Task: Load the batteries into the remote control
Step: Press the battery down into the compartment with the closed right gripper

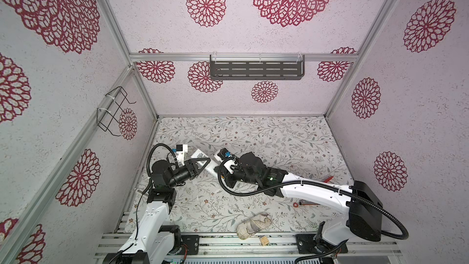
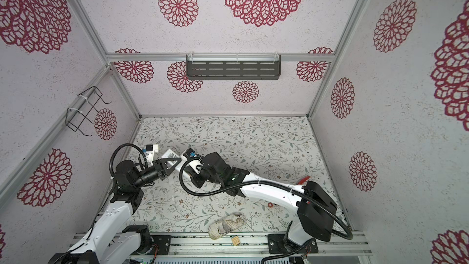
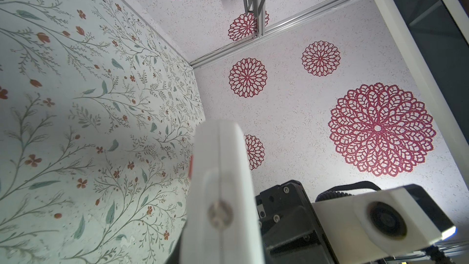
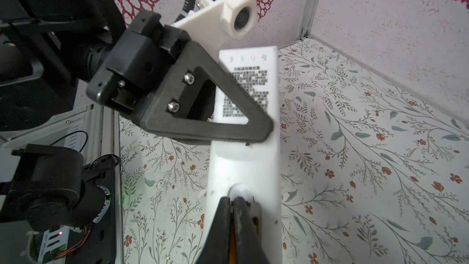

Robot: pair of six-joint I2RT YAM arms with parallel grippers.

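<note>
My left gripper (image 1: 206, 164) is shut on the remote control (image 1: 197, 154), a white bar held above the floral table with its printed-label back facing up. In the right wrist view the left gripper (image 4: 264, 130) crosses the remote control (image 4: 246, 163) about midway along. My right gripper (image 4: 233, 200) is shut, with its tips pressed on the remote's lower part at a round notch. Orange of the batteries (image 4: 256, 220) shows in the thin slit between the fingers and beside one of them. In the left wrist view the remote control (image 3: 220, 173) is seen edge-on.
A beige cloth bundle (image 1: 253, 224) and a small wooden block (image 1: 265, 240) lie at the table's front edge. A red-brown ring-ended tool (image 1: 304, 203) and a red-handled item (image 1: 330, 179) lie by the right arm. The walls carry a grey shelf (image 1: 256, 70) and a wire rack (image 1: 114, 110).
</note>
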